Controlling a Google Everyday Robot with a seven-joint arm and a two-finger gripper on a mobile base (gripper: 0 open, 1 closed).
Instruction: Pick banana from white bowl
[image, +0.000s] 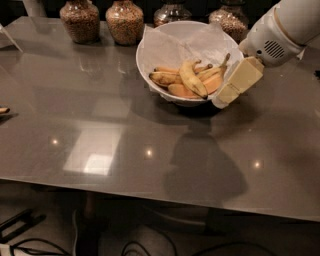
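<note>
The white bowl (185, 23) stands at the back middle of the grey table, lined with crinkled white paper. Several bananas lie in it. The pale-yellow curved banana (192, 80) lies on top in the middle, over deeper orange ones (172, 90) and a browner one (162, 77). My gripper (232, 85), cream-coloured on a white arm (277, 30), comes in from the upper right. It hangs at the bowl's right rim, just right of the bananas, and holds nothing that I can see.
Several glass jars of grain (80, 21) (125, 21) (227, 20) stand in a row behind the bowl. A small object (3, 110) lies at the table's left edge. Cables (30, 245) lie on the floor below the front edge.
</note>
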